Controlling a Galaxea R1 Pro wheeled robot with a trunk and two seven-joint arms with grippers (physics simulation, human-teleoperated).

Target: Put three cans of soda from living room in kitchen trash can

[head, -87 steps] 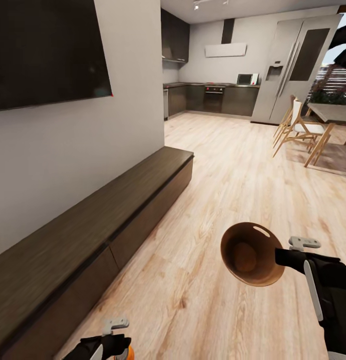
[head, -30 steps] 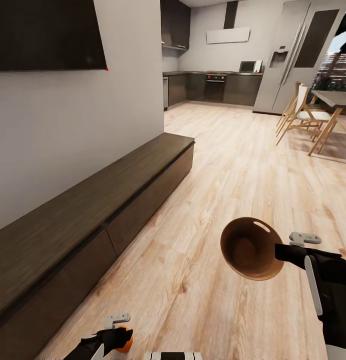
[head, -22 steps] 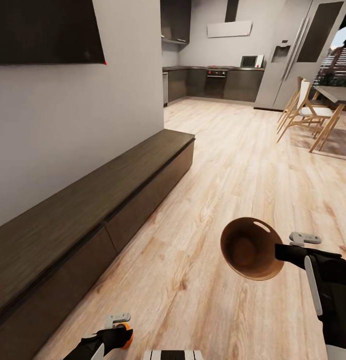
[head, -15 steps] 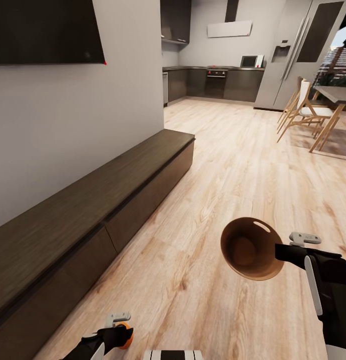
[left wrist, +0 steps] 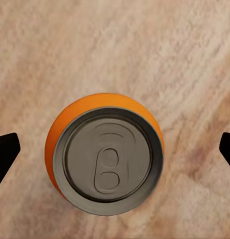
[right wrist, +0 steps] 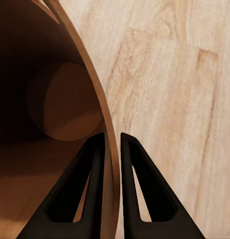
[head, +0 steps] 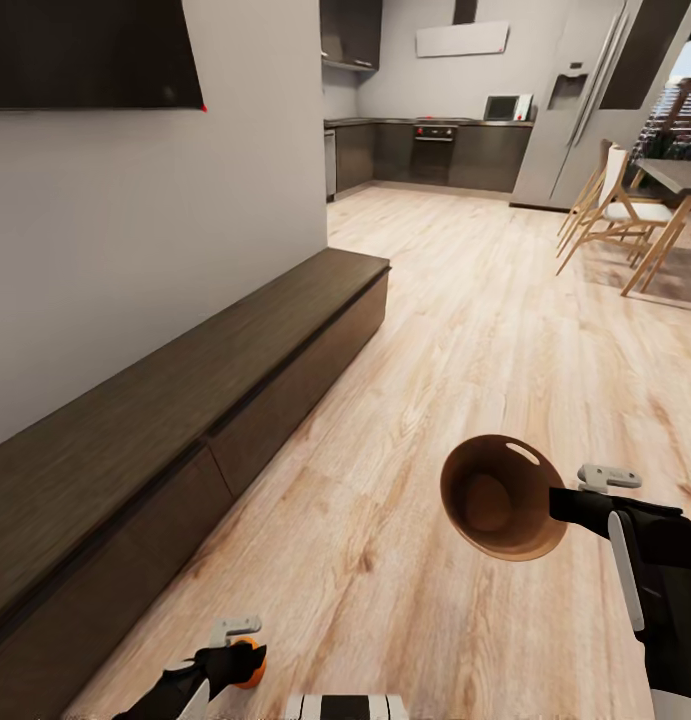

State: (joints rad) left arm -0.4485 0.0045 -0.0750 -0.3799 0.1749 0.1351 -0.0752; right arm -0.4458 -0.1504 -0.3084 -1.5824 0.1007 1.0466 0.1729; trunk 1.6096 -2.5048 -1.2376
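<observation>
This is a home, with a big TV (head: 90,50) on the wall, a kitchen (head: 430,155) and a wood floor (head: 465,340).

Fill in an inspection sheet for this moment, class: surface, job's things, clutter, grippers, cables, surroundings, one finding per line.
Surface: pale wood-plank floor; the soda can standing on it.
Job's things: bright orange soda can with a grey top; glossy copper-brown round bin, held upright off the floor, no can seen inside.
Clutter: nothing seen.
Grippers: left gripper jaws around the can, contact unclear; right gripper jaws pinching the bin's wall.
Cables: nothing seen.
Surroundings: long low dark wood bench, black wall TV, kitchen with tall silver fridge ahead.
</observation>
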